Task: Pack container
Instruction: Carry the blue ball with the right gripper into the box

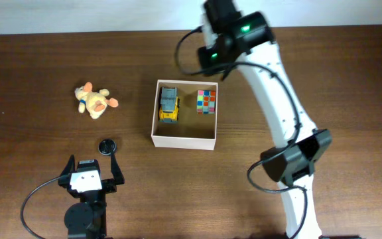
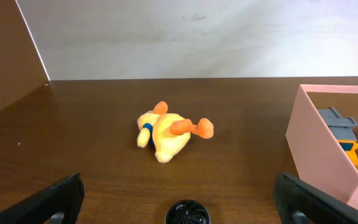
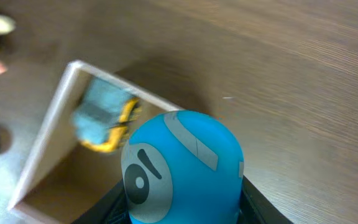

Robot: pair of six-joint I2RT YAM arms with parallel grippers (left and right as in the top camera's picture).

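Note:
The container [image 1: 183,141] stands mid-table, white outside and tan inside. A yellow-and-grey toy truck [image 1: 169,104] and a colourful cube [image 1: 207,101] lie in it. My right gripper [image 3: 182,210] is shut on a blue rounded toy [image 3: 185,155] with a grey face, held above the container's far edge [image 3: 48,130], the truck [image 3: 107,118] below. In the overhead view the right wrist [image 1: 234,33] hides its fingers. My left gripper [image 2: 178,185] stands wide open and holds nothing, low at the table's front [image 1: 93,164]. A yellow plush duck [image 2: 166,132] lies ahead of it.
A small black round piece [image 2: 187,213] sits on the table just ahead of the left gripper [image 1: 107,145]. The duck [image 1: 95,101] lies left of the container, whose near wall [image 2: 322,149] shows at the right of the left wrist view. The right arm [image 1: 290,126] stretches along the container's right side.

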